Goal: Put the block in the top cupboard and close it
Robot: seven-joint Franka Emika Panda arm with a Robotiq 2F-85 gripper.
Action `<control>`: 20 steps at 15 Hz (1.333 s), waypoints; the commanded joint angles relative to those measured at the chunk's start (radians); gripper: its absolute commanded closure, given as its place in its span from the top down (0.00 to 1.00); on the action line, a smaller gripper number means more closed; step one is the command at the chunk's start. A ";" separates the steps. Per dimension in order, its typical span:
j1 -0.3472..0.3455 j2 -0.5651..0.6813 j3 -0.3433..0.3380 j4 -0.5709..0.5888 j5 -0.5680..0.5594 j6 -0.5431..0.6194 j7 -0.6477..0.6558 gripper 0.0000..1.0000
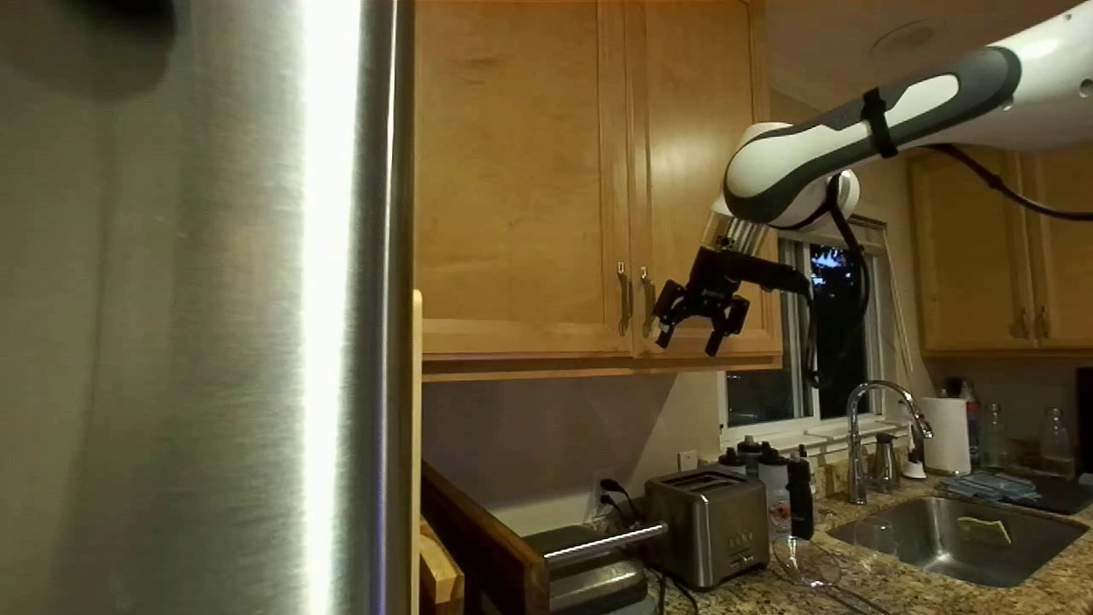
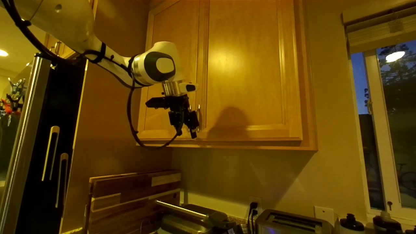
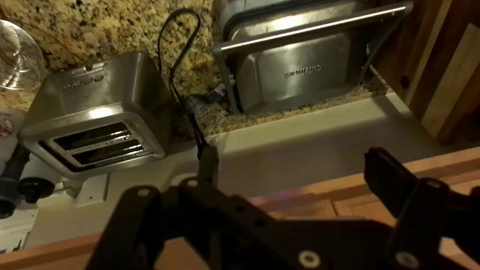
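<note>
Your gripper (image 1: 688, 343) is spread wide — fingers (image 3: 388, 178) well apart, holding nothing. It hangs pointing down, a little tilted, in front of the lower part of the top cupboard (image 1: 521, 171), near the metal handles (image 1: 624, 299) in both exterior views (whether a finger touches one, you can't tell from these angles). Both cupboard doors look closed. Where the block is, you can't tell from any view.

Your arm (image 1: 862, 145) reaches in from the upper right in an exterior view, black cable slung off it.

Below the cupboard, on speckled counter (image 3: 93, 26): a two-slot steel toaster (image 3: 93, 93), and near it a steel appliance (image 3: 292, 86) with a long bar handle. Black plugs (image 2: 253, 205) sit in the wall behind. A striped wooden board (image 2: 130, 208) stands on edge beside the appliance.

Farther along, bottles (image 1: 775, 495) cluster by the toaster; then the sink (image 1: 1025, 555), a yellowish sponge (image 1: 982, 530) in it, tap (image 1: 856, 444) arching over — window (image 1: 760, 397) behind. Steel fridge (image 1: 230, 342) fills one side of that same view.
</note>
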 commanded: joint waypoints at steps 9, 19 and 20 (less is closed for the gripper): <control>0.003 0.004 -0.003 0.001 -0.048 0.127 0.010 1.00; 0.005 0.024 -0.023 0.009 -0.059 0.404 -0.029 0.58; 0.011 0.027 -0.027 0.012 -0.048 0.404 -0.041 0.53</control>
